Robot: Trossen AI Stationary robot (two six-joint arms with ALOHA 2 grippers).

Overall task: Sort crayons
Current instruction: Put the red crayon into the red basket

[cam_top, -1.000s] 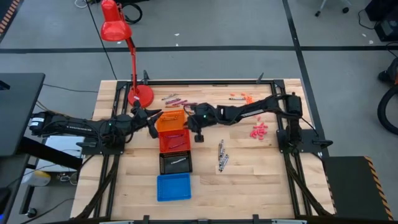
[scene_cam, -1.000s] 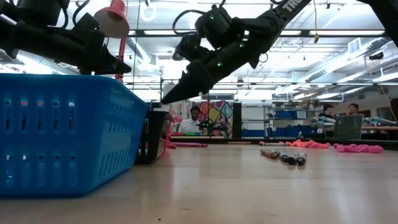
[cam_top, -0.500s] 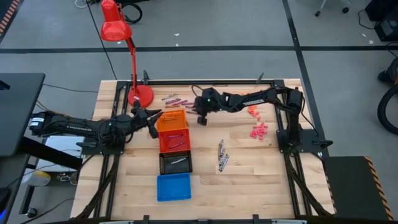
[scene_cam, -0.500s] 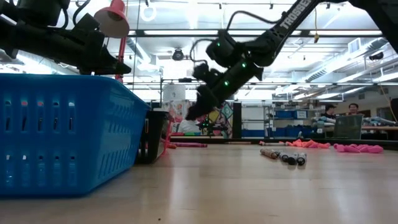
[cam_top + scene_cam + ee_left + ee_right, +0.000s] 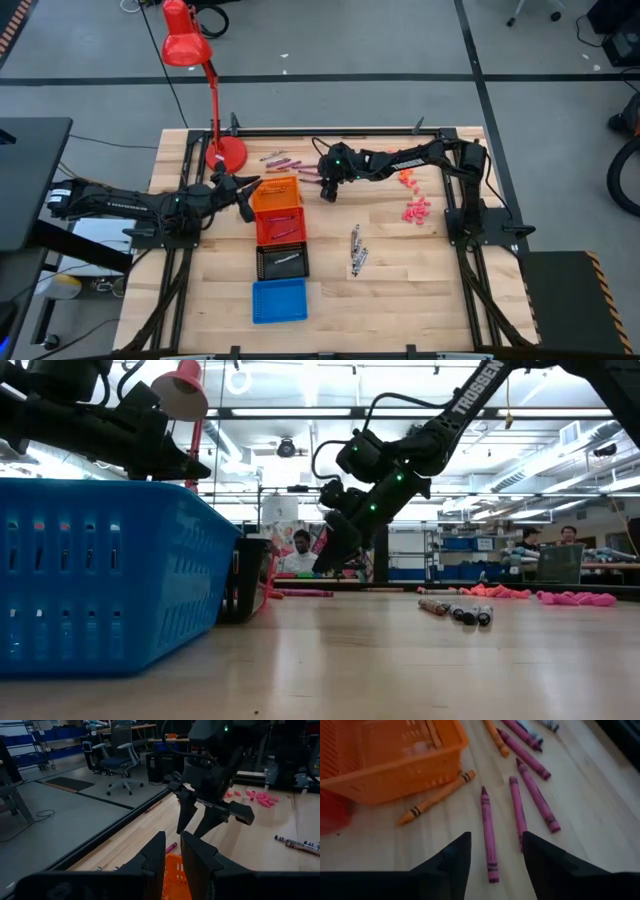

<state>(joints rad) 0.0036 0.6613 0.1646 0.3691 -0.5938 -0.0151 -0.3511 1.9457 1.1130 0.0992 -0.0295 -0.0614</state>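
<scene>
Several maroon-red crayons (image 5: 488, 835) lie flat on the wood by the far right corner of the orange tray (image 5: 275, 192), with an orange crayon (image 5: 437, 796) against the tray's wall. My right gripper (image 5: 492, 862) hangs open just above them, slanting down, one maroon crayon showing in the gap between its fingers; it touches nothing. It also shows in the high view (image 5: 328, 193) and the low view (image 5: 332, 558). My left gripper (image 5: 247, 195) waits at the orange tray's left side, its fingers (image 5: 200, 862) a narrow gap apart with nothing between them.
Red (image 5: 280, 225), black (image 5: 283, 262) and blue (image 5: 279, 300) trays line up toward the near edge behind the orange one. Orange pieces, pink pieces (image 5: 415, 210) and grey crayons (image 5: 355, 250) lie to the right. A red lamp's base (image 5: 227, 153) stands far left.
My right gripper has swung from the red tray's right side toward the far edge, sunk toward the maroon crayons, rolled a little and opened.
</scene>
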